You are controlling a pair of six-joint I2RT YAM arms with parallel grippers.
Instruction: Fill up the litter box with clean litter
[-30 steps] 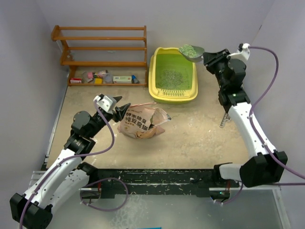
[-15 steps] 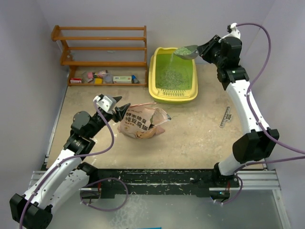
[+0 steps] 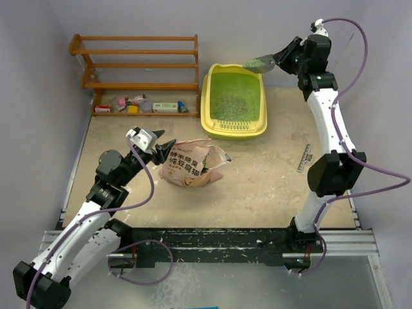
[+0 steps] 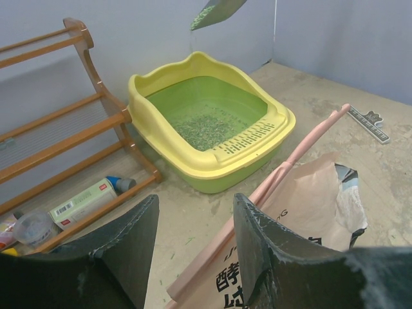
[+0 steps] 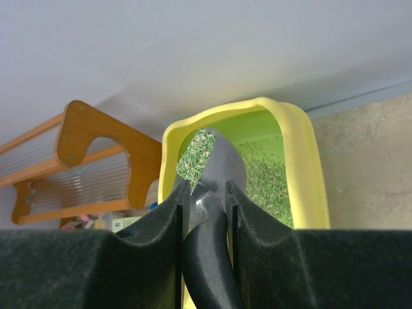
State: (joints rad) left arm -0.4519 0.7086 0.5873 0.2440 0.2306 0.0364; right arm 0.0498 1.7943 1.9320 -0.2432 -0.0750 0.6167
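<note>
The yellow litter box point(image 3: 212, 125) with a green floor stands at the back, with pale grey-green litter point(image 3: 233, 103) spread on its floor; it also shows in the left wrist view point(image 4: 161, 122) and right wrist view point(image 5: 302, 167). My right gripper point(image 3: 283, 59) is shut on the handle of a grey scoop point(image 5: 222, 170), held tilted above the box's far right corner, with some litter point(image 5: 195, 154) left in it. My left gripper point(image 3: 164, 147) is open, its fingers point(image 4: 267, 244) at the rim of the light brown printed bag point(image 3: 191, 165), which lies on the table.
A wooden shelf rack point(image 3: 138, 64) stands at the back left with small items point(image 3: 141, 105) on its lowest level. A small ruler-like strip point(image 3: 304, 158) lies on the table at the right. Walls close the back and both sides.
My right arm has swung up and back, tipping the scoop over the box. Litter has poured out and the layer in the box has grown. The left arm has not moved.
</note>
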